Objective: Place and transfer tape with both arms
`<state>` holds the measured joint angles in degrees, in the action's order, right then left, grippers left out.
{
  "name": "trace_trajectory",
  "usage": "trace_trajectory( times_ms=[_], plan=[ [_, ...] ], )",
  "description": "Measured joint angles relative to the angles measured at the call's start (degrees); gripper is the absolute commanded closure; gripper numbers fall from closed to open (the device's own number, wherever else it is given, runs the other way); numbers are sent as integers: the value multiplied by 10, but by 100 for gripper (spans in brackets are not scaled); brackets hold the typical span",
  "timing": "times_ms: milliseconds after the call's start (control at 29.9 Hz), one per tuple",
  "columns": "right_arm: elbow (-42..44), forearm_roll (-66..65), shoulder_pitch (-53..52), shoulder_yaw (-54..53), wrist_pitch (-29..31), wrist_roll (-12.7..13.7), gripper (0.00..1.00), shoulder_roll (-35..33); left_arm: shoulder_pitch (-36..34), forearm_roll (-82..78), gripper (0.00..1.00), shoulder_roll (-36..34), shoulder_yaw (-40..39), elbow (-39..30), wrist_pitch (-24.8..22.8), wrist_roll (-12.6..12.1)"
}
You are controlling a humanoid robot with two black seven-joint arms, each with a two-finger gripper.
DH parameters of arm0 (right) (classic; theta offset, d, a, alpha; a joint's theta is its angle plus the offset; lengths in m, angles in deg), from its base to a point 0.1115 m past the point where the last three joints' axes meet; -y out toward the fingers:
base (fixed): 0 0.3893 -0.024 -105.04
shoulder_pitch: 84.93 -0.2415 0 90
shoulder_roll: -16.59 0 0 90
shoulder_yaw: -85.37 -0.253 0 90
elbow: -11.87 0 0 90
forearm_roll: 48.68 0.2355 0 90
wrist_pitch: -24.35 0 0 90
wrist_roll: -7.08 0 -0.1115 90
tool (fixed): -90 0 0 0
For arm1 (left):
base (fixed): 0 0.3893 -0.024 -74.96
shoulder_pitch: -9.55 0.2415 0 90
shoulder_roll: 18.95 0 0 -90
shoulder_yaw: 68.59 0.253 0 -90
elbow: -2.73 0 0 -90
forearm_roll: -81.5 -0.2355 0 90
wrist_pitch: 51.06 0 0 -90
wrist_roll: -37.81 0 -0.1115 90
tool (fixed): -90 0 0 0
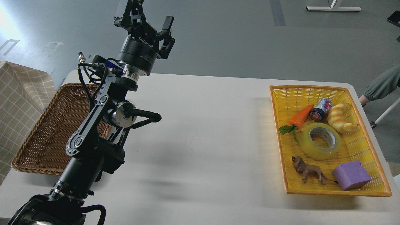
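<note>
The tape [312, 149], a translucent yellow roll with a grey-white core, lies flat in the middle of the yellow basket [309, 88] at the table's right. My left gripper [151, 14] is open and empty, raised high above the table's far left, well away from the tape. Of my right arm only a small black tip [394, 17] shows at the top right edge; its fingers cannot be made out.
In the yellow basket around the tape lie a toy carrot [300, 117], a can [320, 109], a croissant toy [340, 118], a toy lion [307, 170] and a purple block [351, 175]. A brown wicker basket [47, 131] stands at the left. A person's sleeve [381, 86] is at the right edge.
</note>
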<state>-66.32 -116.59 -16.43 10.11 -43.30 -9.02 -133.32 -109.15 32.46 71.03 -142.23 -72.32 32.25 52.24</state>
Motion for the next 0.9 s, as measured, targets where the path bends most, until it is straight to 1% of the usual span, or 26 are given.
trace_trajectory(
  times_ms=[67,100,200,301,368,468,535,601,702,769,902],
  plan=[
    [30,1,2,-1,11,-39,0,-3,-2,0,1,0,0,0,0,0],
    [40,2,3,-1,14,-52,0,-1,-2,0,1,0,0,0,0,0],
    [60,6,6,-4,14,-65,0,4,-2,0,1,0,1,0,0,1],
    [63,7,15,-6,15,-63,0,3,2,0,1,0,3,-1,0,1],
    [61,5,30,-6,15,-47,0,-8,4,0,1,0,4,-1,0,1],
    [60,4,52,-1,15,3,0,-27,4,0,1,0,3,-1,0,0],
    [59,3,70,1,17,41,0,-31,5,0,1,0,3,-1,0,0],
    [57,1,91,2,18,65,0,-31,7,0,1,0,3,-1,1,-1],
    [54,-13,110,2,18,82,0,-34,10,0,1,0,3,0,1,-1],
    [53,-45,115,5,18,94,0,-33,10,0,1,0,2,0,1,-1],
    [40,-102,112,37,18,104,0,-28,10,0,1,0,2,0,1,-1]
  ],
)
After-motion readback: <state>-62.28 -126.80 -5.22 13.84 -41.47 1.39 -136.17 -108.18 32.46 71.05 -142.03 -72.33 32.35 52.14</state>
